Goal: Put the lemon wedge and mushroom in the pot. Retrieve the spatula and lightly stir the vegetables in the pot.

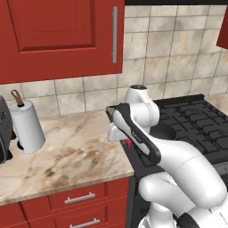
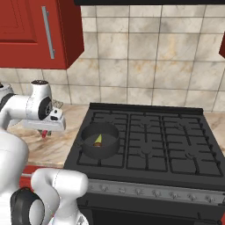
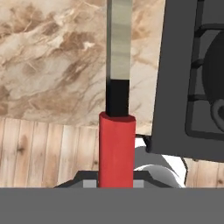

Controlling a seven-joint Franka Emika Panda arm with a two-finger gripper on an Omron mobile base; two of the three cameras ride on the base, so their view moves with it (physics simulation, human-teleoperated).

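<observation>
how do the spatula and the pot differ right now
The spatula is slim with a red handle and grey metal; the pot is short, wide and dark grey. The spatula is held in the shut gripper over the counter's edge; the pot sits on the stove.

The marble surface [image 1: 75, 147] left of the stove [image 2: 176, 145] lies open across its middle; a paper towel roll [image 1: 27, 127] and a dark appliance [image 1: 3, 129] stand at its far left edge; the red cabinet [image 1: 58, 35] overhangs the wall side; the pot [image 2: 100, 141] sits on the stove's front left burner, open above; the remaining burners leave free passage to the right.
</observation>
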